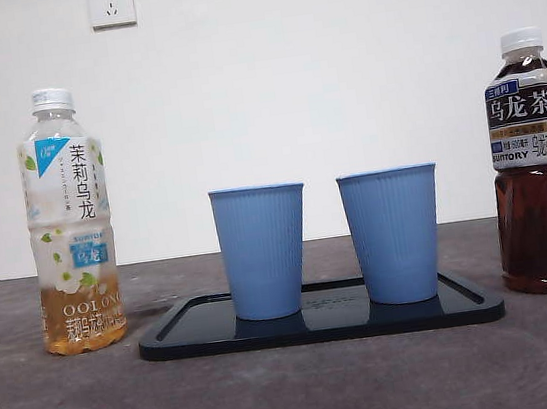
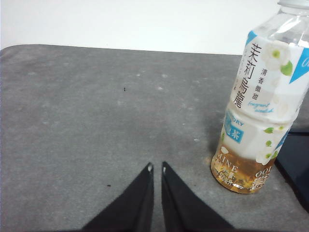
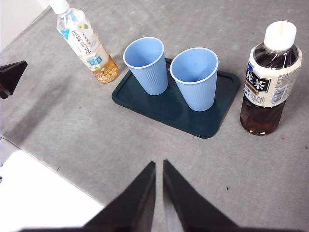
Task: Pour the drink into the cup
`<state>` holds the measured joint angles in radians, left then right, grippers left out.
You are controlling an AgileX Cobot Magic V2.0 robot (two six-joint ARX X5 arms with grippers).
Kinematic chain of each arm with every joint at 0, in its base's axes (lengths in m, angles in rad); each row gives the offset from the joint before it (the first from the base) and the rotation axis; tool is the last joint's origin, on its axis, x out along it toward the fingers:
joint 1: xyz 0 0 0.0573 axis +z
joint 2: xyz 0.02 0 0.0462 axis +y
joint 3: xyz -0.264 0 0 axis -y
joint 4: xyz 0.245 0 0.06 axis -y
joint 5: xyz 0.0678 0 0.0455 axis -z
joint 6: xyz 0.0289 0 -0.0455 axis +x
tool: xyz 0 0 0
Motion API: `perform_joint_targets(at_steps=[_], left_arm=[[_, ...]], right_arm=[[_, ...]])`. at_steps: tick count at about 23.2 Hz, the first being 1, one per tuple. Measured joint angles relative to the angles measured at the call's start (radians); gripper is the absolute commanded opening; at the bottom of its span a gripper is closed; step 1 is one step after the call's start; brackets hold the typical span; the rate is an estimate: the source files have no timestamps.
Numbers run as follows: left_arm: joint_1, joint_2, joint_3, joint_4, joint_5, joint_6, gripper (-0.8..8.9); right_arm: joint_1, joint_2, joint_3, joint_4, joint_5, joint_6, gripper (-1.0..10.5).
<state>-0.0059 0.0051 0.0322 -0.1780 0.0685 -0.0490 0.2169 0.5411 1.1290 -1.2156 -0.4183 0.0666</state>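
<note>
Two empty blue cups (image 1: 263, 251) (image 1: 394, 235) stand upright side by side on a black tray (image 1: 190, 338). A jasmine oolong bottle (image 1: 69, 221) with a white cap and little pale tea stands left of the tray. A dark oolong tea bottle (image 1: 535, 165), capped and mostly full, stands right of it. Neither gripper shows in the front view. My left gripper (image 2: 157, 168) is shut and empty, above the table beside the jasmine bottle (image 2: 260, 104). My right gripper (image 3: 158, 165) is shut and empty, high above the table, apart from the cups (image 3: 147, 65) (image 3: 197, 77) and the dark bottle (image 3: 269, 79).
The grey table (image 1: 298, 393) runs to a white wall with two sockets (image 1: 111, 4). In the right wrist view the table's edge (image 3: 53, 166) lies close to my right gripper, and the left gripper's black tip (image 3: 10, 75) shows at the side.
</note>
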Motion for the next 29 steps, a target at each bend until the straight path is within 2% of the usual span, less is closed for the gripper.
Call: perform_joint_targets(at_steps=[4, 5, 9, 12, 14, 17, 20, 26, 29], left_arm=[[0.0, 0.0, 0.0, 0.0, 0.0, 0.0, 0.26], [0.0, 0.0, 0.0, 0.0, 0.0, 0.0, 0.26], [0.0, 0.0, 0.0, 0.0, 0.0, 0.001, 0.26], [0.0, 0.0, 0.0, 0.0, 0.0, 0.004, 0.26], [0.0, 0.0, 0.0, 0.0, 0.0, 0.005, 0.26], [0.0, 0.0, 0.0, 0.0, 0.0, 0.006, 0.26], [0.0, 0.0, 0.0, 0.0, 0.0, 0.006, 0.26], [0.0, 0.0, 0.0, 0.0, 0.0, 0.006, 0.26], [0.0, 0.0, 0.0, 0.0, 0.0, 0.006, 0.26]], right_arm=[[-0.003, -0.018, -0.002, 0.01, 0.001, -0.001, 0.2], [-0.011, -0.027, -0.015, 0.057, 0.001, -0.006, 0.2], [-0.05, -0.132, -0.252, 0.458, 0.025, -0.066, 0.2], [-0.08, -0.25, -0.544, 0.838, 0.163, -0.109, 0.2], [-0.099, -0.323, -0.71, 0.975, 0.232, -0.116, 0.2], [-0.114, -0.396, -0.866, 1.004, 0.296, -0.116, 0.2], [-0.134, -0.439, -0.977, 1.002, 0.312, -0.116, 0.2], [-0.16, -0.499, -1.102, 1.052, 0.364, -0.115, 0.2], [-0.161, -0.52, -1.111, 1.041, 0.396, -0.11, 0.2]])
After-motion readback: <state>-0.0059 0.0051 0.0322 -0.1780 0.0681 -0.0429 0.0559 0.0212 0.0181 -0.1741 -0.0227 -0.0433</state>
